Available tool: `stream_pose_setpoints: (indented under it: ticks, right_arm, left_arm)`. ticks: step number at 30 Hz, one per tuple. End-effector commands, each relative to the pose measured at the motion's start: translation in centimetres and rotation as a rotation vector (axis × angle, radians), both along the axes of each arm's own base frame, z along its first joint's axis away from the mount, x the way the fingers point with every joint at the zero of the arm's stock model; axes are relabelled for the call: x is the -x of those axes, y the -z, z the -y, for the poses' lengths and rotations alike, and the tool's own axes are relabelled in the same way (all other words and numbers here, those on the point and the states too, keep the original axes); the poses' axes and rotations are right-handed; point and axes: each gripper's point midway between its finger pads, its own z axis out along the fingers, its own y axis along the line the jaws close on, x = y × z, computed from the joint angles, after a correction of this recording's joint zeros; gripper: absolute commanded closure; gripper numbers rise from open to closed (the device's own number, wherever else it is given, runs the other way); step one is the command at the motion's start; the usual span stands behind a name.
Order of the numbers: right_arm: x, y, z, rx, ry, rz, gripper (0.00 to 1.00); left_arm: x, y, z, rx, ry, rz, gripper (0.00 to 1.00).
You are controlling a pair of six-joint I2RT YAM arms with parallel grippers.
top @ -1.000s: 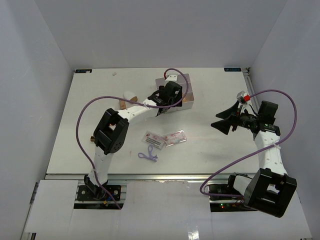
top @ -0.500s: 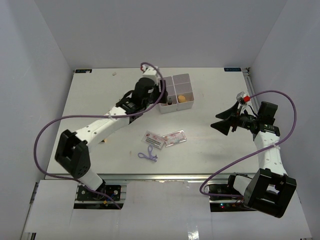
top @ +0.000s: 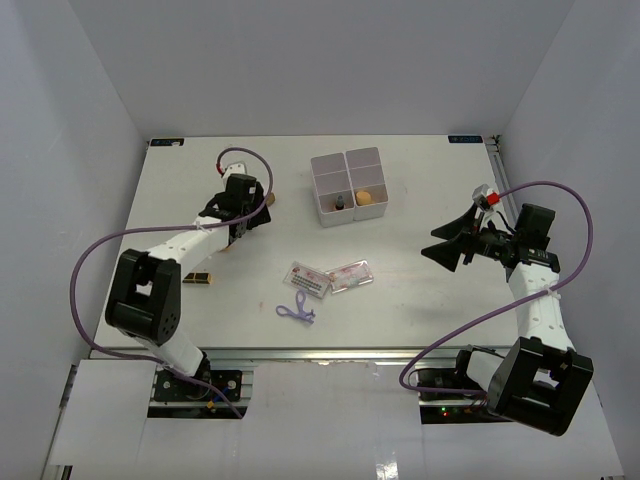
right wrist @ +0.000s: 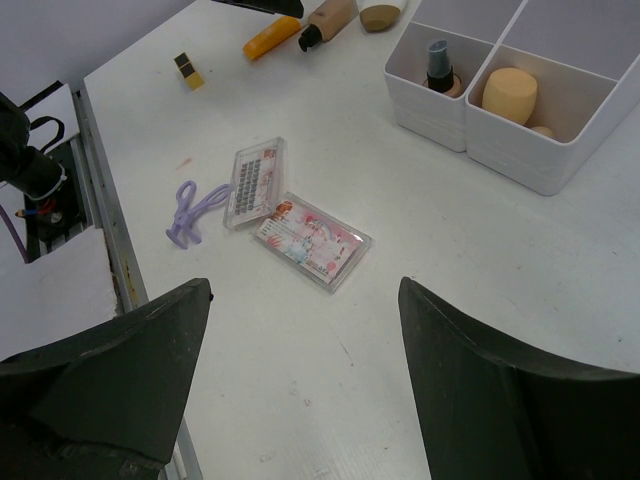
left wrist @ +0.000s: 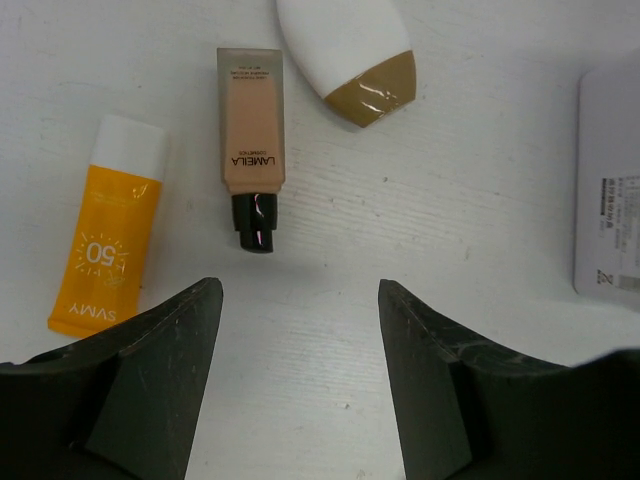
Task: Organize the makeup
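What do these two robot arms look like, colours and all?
Both the left arm and right arm have white links and chunky black joints. A purple cable loops alongside each. The left pincer and right pincer are black, with broad wedge-shaped fingers.

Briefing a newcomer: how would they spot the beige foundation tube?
On the table, left side, three items lie before the left gripper. The foundation tube is the middle one: beige, black-capped, unlike the orange tube and white oval piece.
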Motion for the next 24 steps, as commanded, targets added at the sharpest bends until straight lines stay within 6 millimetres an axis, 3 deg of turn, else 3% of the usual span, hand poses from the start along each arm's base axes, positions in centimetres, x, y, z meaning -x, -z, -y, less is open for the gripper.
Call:
stream_pose_setpoints:
  ticks: [1,7,17,24]
  right_arm:
    - [0.3,-0.4,-0.1,-0.010,-0.015,0.017,0.18]
    - [0.2,-0.4,-0.1,-0.010,-0.014,0.015,0.18]
    - [0.0,-0.1,0.0,-0.010,-0.012,0.005,0.18]
    - [0.0,-0.1,0.0,-0.008,-0.010,0.006,0.18]
  left_arm:
    - [-2.2,0.1,-1.0,-0.019,-0.087,0.064,0.25]
    - [-4.3,1.1,-1.5,-0.075,-0.124,0.082,0.25]
    - [-6.0,3.3,-1.8,-0.130,-0.142,0.051,0.30]
    - [-7.1,3.6,-2.1,-0.153,-0.149,0.039,0.31]
